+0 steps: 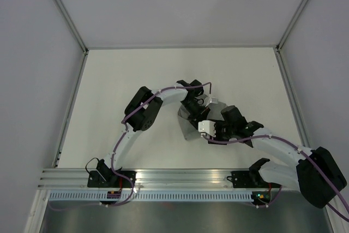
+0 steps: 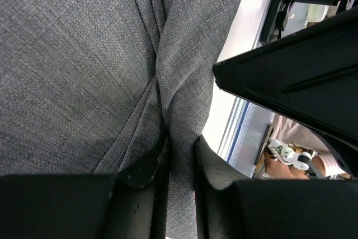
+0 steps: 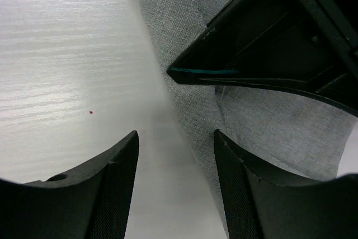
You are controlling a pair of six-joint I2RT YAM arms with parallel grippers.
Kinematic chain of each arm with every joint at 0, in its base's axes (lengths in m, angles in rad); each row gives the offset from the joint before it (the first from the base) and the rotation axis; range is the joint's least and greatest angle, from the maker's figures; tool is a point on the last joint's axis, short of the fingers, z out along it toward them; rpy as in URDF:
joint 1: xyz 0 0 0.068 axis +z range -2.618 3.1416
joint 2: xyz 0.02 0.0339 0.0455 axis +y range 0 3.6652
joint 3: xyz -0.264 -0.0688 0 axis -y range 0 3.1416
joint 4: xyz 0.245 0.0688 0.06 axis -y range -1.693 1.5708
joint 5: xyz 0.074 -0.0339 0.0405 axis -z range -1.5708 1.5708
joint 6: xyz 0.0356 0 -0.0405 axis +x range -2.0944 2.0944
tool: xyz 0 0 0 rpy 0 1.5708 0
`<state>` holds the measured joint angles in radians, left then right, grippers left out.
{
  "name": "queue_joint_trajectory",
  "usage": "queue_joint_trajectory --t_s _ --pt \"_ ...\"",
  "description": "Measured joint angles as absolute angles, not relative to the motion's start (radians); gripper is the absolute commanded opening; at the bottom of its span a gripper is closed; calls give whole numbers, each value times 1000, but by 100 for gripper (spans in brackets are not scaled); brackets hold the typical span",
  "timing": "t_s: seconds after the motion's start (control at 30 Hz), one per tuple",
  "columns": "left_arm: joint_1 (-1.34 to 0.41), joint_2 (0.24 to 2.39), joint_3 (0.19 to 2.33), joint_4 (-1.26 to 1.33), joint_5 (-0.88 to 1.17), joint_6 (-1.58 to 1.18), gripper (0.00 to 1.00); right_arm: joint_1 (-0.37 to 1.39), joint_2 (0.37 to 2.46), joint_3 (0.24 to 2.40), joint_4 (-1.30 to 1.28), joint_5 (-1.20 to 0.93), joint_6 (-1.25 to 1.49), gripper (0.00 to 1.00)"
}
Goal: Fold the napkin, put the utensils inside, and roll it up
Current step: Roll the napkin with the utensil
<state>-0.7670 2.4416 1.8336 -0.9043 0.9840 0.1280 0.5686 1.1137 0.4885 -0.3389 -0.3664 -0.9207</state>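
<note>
The grey napkin (image 1: 189, 124) lies bunched and partly lifted near the middle of the table, mostly hidden under both wrists. My left gripper (image 1: 192, 107) is shut on a fold of the napkin (image 2: 184, 110); the cloth runs between its fingers (image 2: 145, 166) in the left wrist view. My right gripper (image 1: 203, 128) is open and empty, its fingers (image 3: 114, 177) straddling the napkin's edge (image 3: 184, 43) just above the table. The left gripper's black body (image 3: 268, 43) shows close ahead in the right wrist view. No utensils are in view.
White table (image 1: 136, 80) bounded by white side walls with metal rails (image 1: 71, 102). An aluminium rail (image 1: 180, 177) carries the arm bases along the near edge. The two wrists are very close together over the napkin.
</note>
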Motion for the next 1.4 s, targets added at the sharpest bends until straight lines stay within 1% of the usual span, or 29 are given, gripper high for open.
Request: queue_joint_trajectory --t_s 0.17,0.23,0.27,0.47,0.7,0.8,0.83,0.9,0.93,0.97,1.0,1.03,1.1,1.13,1.23,1.37,1.4 --pt "-763 2449 1834 -918 1000 128 2 590 1114 460 -265 -319 -924 63" --pt "-762 2450 1834 -922 1003 128 2 596 1113 452 -233 -303 -924 64" --pt "-762 2451 1834 -926 1005 128 2 601 1110 447 -219 -295 -924 66" --pt "-757 2457 1833 -944 1016 128 2 625 1089 440 -195 -281 -925 65" --pt "-752 2460 1828 -955 1031 128 2 664 1182 440 -166 -257 -938 63" --pt "-750 2460 1826 -960 1033 128 2 668 1208 441 -116 -241 -946 61" --pt "-749 2461 1825 -962 1034 128 2 669 1215 441 -103 -237 -948 59" --pt "-748 2461 1824 -963 1035 129 2 670 1230 441 -76 -229 -954 49" --pt "-747 2461 1824 -964 1036 129 4 672 1238 441 -71 -230 -957 40" --pt "-746 2461 1824 -964 1036 129 6 673 1244 441 -70 -232 -959 26" --pt "-745 2461 1823 -966 1036 129 9 678 1250 440 -72 -235 -963 22" --pt "-741 2461 1822 -967 1037 131 16 679 1254 442 -66 -233 -972 18" --pt "-733 2461 1819 -968 1040 136 20 680 1258 442 -59 -234 -984 13" --pt "-730 2461 1817 -966 1044 136 30 681 1262 443 -56 -234 -985 9" --pt "-725 2447 1794 -939 1047 132 40 681 1265 444 -55 -236 -985 6" --pt "-718 2401 1752 -886 1016 88 42 682 1277 458 -60 -242 -983 2" --pt "-716 2391 1745 -872 1001 68 45 681 1283 463 -64 -242 -982 2"
